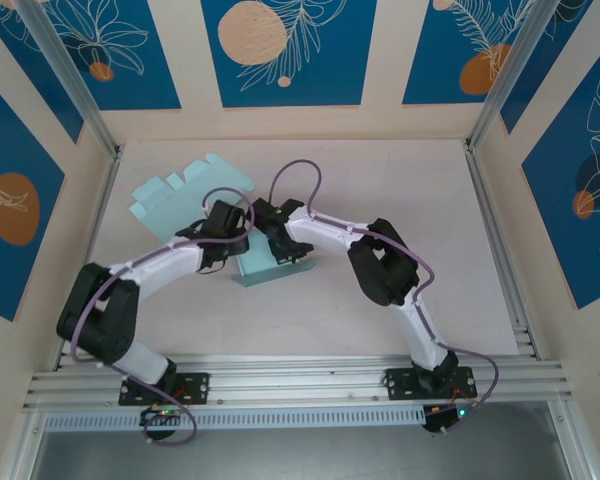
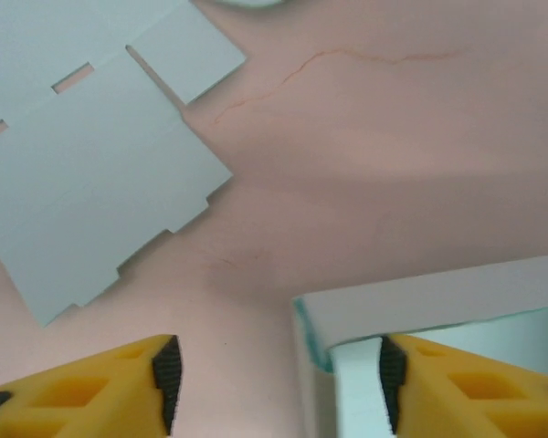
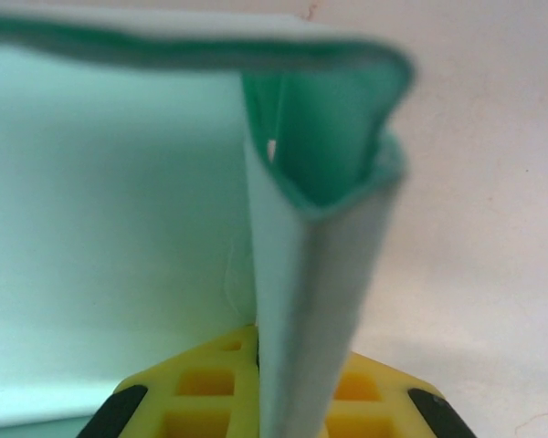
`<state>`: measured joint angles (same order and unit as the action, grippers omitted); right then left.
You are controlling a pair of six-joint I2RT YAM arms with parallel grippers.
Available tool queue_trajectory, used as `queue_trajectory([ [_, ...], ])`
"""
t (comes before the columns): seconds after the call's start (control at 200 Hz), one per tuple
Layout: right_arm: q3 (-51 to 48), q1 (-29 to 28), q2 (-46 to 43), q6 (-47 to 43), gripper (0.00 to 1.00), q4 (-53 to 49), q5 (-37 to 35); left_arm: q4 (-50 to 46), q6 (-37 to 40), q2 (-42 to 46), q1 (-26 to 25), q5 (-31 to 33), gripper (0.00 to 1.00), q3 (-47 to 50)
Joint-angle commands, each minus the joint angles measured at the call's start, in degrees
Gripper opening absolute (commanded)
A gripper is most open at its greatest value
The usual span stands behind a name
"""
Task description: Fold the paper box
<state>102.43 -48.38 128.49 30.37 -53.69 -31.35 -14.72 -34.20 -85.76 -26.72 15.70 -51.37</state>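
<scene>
My right gripper pinches the box by its doubled wall; my left gripper gapes loose at its corner. The box sits near the blank. Light, flimsy card, I judge: grip folded edges.

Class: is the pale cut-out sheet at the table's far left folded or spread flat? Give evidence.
Spread flat. The cut-out sheet lies flush on the table, its tabs and slots all showing; no panel stands up.
</scene>
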Motion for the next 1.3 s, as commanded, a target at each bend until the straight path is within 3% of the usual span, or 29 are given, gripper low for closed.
queue_trajectory([
  [0.0,-1.9,-0.8,3.3,-6.5,0.12,-5.9,1.5,1.3,-0.2,6.4,2.0,-4.1,0.7,2.3],
  [0.065,-2.0,-0.9,3.3,-9.0,0.15,-5.6,3.0,2.3,0.2,9.5,3.1,-4.3,0.77,4.4],
  [0.15,-1.8,-0.9,3.4,-12.2,0.2,-5.1,5.3,3.2,0.2,12.7,5.9,-5.0,0.78,7.3],
  [0.335,1.8,-0.6,4.2,-17.5,0.37,-6.8,9.8,3.9,-0.1,16.5,12.2,-9.0,0.73,11.4],
  [0.57,12.0,0.2,5.0,-19.0,0.58,-10.2,8.7,6.4,1.1,16.6,13.4,-12.3,0.69,13.9],
  [0.685,18.2,0.3,4.6,-19.3,0.65,-11.4,8.8,6.2,2.7,15.2,13.5,-12.2,0.64,13.9],
  [0.905,26.2,0.2,0.6,-18.1,0.69,-11.3,7.2,5.5,3.1,10.8,14.1,-12.3,0.37,14.1],
  [1.045,21.3,-0.5,-7.6,-15.6,0.7,-7.9,2.3,6.5,2.5,9.1,14.2,-13.0,0.34,15.6],
  [1.295,-4.3,-1.3,-33.1,-5.1,0.7,3.3,-4.6,7.0,2.7,6.8,14.2,-14.3,0.33,16.5],
])
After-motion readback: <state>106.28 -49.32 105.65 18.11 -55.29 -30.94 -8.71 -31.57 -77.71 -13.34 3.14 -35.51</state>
